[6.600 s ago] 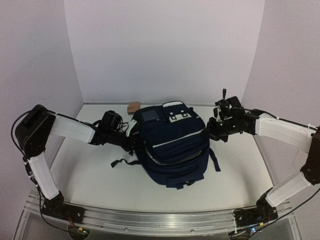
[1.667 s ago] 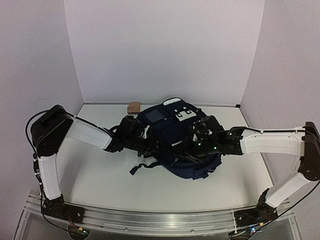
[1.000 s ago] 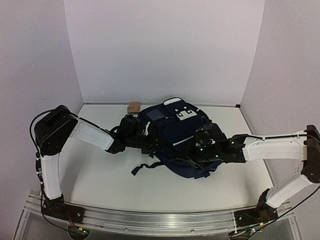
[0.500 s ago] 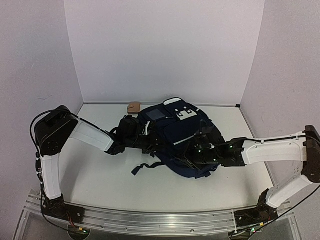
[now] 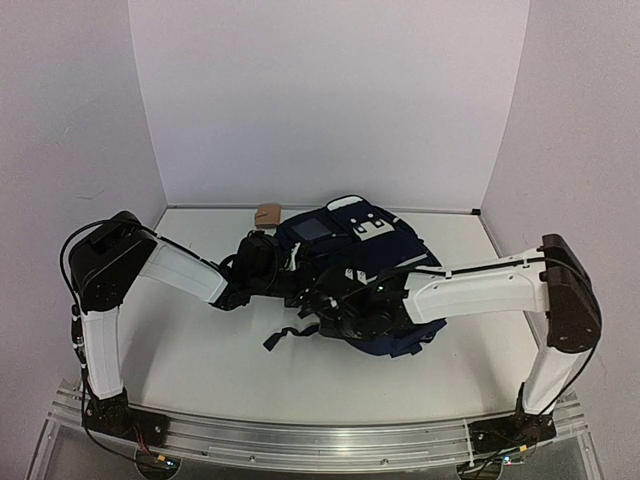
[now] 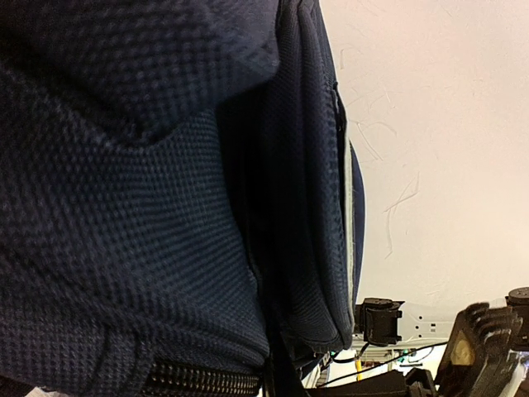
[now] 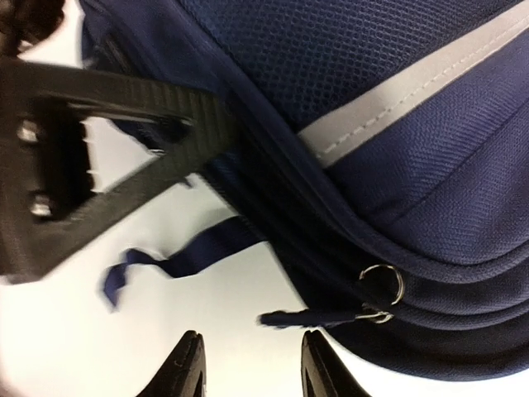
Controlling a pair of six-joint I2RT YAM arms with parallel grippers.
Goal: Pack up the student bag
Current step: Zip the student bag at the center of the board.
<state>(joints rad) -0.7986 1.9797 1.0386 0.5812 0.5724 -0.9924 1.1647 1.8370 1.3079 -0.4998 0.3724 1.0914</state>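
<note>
The student bag lies flat mid-table, navy with white piping and white block marks. My left gripper is at its left edge, shut on the fabric; the left wrist view shows mostly navy weave and a zipper, its own fingers hidden. My right arm reaches across the bag's front, and my right gripper is at the front left edge. In the right wrist view this gripper is open, nothing between its fingers. A dark zipper pull on a metal ring lies just ahead of them.
A loose navy strap trails onto the table at the bag's front left, the same strap showing in the right wrist view. A small tan object sits by the back wall. White walls close in three sides.
My right arm has swung leftward across the bag's front, carrying its gripper from the front right to the front left edge. The left arm and the bag have stayed put.
</note>
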